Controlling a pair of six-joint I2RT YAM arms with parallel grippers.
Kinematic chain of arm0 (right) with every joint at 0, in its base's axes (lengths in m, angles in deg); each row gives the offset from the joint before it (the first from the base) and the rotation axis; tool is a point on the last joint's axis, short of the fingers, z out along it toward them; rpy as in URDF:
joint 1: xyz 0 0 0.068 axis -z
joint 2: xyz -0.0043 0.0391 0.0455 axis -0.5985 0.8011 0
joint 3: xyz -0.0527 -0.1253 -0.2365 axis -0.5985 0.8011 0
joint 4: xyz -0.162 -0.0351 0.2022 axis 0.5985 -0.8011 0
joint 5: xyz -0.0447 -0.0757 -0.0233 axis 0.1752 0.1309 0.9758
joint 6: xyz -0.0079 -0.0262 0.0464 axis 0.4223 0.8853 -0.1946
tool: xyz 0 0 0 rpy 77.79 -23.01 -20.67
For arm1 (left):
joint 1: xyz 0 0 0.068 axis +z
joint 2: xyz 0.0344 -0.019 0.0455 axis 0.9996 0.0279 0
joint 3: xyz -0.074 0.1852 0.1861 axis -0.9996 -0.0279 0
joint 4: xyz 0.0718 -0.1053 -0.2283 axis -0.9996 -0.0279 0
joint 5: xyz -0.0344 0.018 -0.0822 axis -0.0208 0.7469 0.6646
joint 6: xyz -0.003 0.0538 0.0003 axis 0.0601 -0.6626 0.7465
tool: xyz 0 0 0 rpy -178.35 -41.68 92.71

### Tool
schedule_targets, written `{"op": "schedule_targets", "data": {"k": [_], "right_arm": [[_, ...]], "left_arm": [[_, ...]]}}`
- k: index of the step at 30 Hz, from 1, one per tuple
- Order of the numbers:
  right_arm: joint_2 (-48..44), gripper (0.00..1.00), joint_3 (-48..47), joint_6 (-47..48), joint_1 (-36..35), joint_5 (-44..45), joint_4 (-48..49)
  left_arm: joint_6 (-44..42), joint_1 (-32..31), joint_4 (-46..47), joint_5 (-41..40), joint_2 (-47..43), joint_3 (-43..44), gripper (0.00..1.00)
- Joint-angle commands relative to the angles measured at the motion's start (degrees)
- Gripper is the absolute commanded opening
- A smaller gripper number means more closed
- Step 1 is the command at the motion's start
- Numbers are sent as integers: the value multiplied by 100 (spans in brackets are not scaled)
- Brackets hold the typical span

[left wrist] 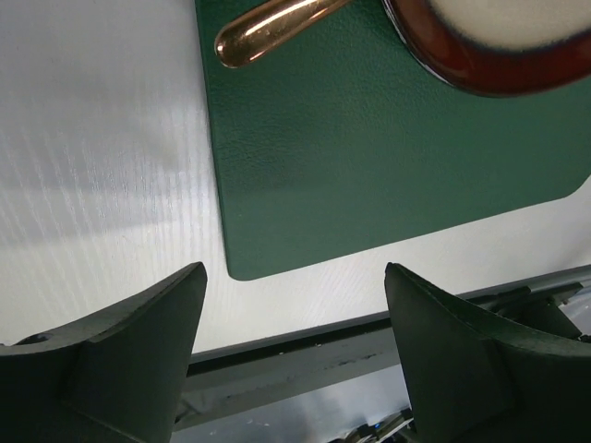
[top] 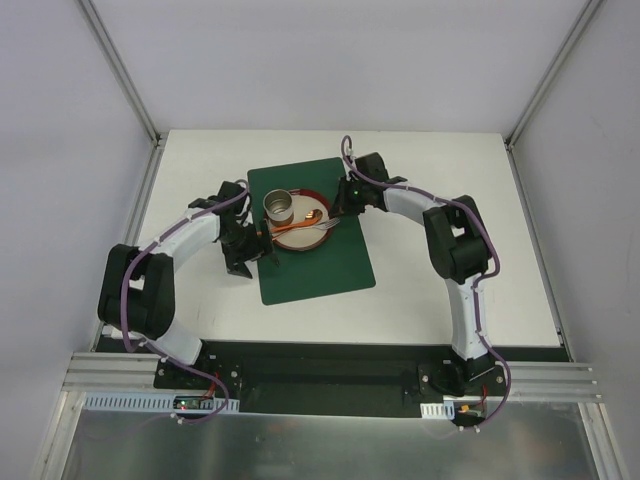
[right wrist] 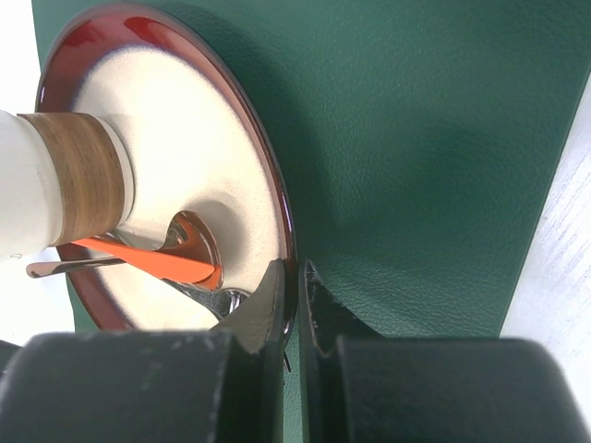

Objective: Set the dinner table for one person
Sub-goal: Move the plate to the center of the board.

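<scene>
On the white dinner table (top: 450,290) lies a dark green placemat (top: 325,270). A cream plate with a dark red rim (right wrist: 185,138) rests on it. The plate holds a white cup with a brown band (right wrist: 55,185), an orange utensil (right wrist: 148,260) and a silver one (right wrist: 65,269). My right gripper (right wrist: 297,268) is shut on the plate's rim at its right side. My left gripper (left wrist: 295,272) hangs open near the mat's left front corner with nothing between its fingers. A copper-coloured handle (left wrist: 268,28) pokes off the plate towards it.
Aluminium frame posts (top: 120,70) stand at the table's back corners. The arm bases and a metal rail (top: 320,385) run along the near edge. Bare white tabletop (left wrist: 92,138) lies left of the mat.
</scene>
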Motion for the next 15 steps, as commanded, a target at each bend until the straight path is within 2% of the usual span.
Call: {"op": "schedule_targets", "data": {"k": [1,8,12,15], "right_arm": [[-552,1,32,289,127,8,231],[-631,1,112,333,189,-36,240],[-631,1,112,341,189,-54,240],[-631,1,112,333,215,-63,239]], "left_arm": [[266,-76,120,-24,136,-29,76],[424,-94,330,152,373,-249,72],[450,-147,427,222,540,-241,66],[459,-199,463,248,681,-197,68]]}}
